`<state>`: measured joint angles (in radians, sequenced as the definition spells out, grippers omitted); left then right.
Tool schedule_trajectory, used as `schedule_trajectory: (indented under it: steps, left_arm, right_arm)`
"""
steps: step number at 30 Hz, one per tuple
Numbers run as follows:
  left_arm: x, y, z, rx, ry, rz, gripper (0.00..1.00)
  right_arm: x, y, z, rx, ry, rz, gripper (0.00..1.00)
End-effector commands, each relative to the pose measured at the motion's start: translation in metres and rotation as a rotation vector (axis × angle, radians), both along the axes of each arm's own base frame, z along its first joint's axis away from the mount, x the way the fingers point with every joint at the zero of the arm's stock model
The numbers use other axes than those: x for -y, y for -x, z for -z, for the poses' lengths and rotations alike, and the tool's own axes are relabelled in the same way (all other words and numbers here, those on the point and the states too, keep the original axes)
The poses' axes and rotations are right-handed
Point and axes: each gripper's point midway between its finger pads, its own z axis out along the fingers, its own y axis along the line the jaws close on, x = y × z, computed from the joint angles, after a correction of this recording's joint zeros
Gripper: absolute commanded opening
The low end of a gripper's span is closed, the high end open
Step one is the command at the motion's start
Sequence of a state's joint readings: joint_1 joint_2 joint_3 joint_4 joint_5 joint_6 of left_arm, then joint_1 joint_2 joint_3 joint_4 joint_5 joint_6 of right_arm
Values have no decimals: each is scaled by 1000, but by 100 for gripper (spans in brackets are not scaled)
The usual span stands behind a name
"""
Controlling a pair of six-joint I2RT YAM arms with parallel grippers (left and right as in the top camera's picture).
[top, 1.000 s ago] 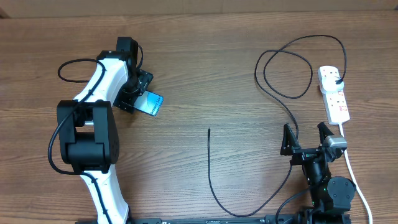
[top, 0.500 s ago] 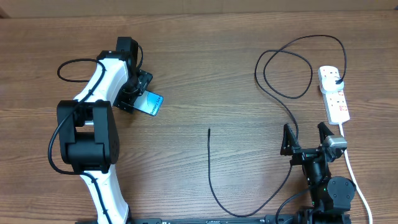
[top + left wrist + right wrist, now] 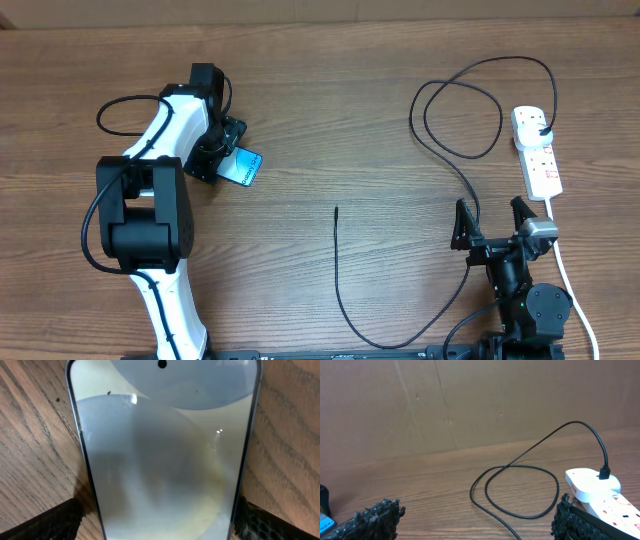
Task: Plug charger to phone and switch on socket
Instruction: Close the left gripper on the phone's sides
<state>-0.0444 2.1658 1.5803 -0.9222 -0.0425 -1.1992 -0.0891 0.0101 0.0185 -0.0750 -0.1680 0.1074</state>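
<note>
Phone (image 3: 243,166): glossy light-blue face, dark edges, flat on the wooden surface (image 3: 330,110) between the left tool's (image 3: 222,160) fingers; they do not clamp it. Right tool (image 3: 490,212) spread wide. Charger (image 3: 337,260) tip lies loose mid-surface, its plug head in the white socket (image 3: 538,152).

Wooden table (image 3: 330,120) fills overhead view: brown, grain running left to right, darker streaks here and there. Up close from left wrist, same wood, grain lines sharp, one dark speck. Over to right wrist: cardboard panel (image 3: 470,400) standing upright behind table's far edge, plain brown, faint slanted crease, couple of small marks. Panel meets tabletop in straight line.
</note>
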Motion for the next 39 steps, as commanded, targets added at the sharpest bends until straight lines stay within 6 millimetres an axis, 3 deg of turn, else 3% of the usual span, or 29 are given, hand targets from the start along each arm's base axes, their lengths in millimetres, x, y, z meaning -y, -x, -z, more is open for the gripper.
schedule_trajectory:
  steps: [1, 25, 39]
  left_arm:
    - [5, 4, 14, -28, 16, -13, 100]
    - [12, -7, 15, 14, 54, -11, 100]
    - [13, 3, 24, -16, 62, -11, 100]
  right_arm:
    - [0, 0, 2, 2, 4, 1, 100]
    - [0, 0, 2, 2, 4, 1, 100]
    - [0, 0, 2, 2, 4, 1, 100]
